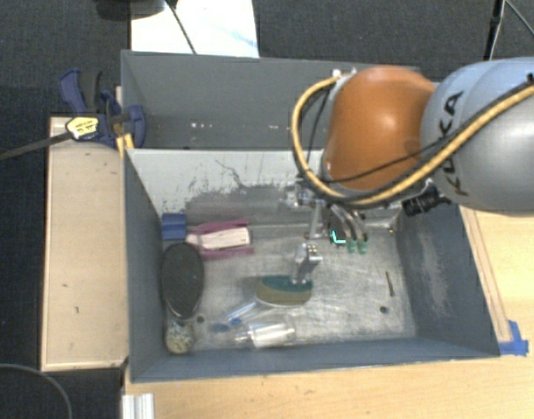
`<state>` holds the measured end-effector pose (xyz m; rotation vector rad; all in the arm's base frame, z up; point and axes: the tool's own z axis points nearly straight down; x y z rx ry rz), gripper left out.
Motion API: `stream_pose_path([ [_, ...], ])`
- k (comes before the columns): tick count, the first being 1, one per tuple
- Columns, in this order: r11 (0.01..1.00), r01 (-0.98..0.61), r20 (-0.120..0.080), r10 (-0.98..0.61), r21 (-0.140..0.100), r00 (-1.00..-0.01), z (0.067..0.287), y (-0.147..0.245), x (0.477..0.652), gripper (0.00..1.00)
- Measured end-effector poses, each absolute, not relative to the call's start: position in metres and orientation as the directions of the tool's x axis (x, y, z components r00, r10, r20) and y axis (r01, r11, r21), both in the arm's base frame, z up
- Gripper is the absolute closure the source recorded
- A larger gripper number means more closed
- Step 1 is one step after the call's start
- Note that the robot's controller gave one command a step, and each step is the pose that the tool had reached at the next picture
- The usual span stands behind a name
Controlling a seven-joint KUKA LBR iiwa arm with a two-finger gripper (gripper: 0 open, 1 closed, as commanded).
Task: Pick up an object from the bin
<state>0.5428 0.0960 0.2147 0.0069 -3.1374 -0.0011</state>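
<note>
My gripper point(304, 263) hangs below the orange cover, low over the middle of the bin floor. Its tip sits at the upper right edge of an oval pad point(282, 292) with a teal top and a tan base; whether it touches the pad is unclear. A clear plastic tube point(267, 333) lies just in front of the pad, near the bin's front wall. A pink and maroon box point(221, 237) lies to the left of my gripper.
A black oval brush point(181, 279) lies along the left wall, with a blue block point(172, 226) behind it and a speckled ball point(179, 340) in the front left corner. A thin dark stick point(390, 283) lies at the right. The arm covers the bin's back right.
</note>
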Motion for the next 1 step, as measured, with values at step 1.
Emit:
stream_pose_path([
  [1, 0.988, 0.154, -0.009, 0.154, 0.005, -0.988, 0.0944, 0.0872, 0.4970, 0.00],
])
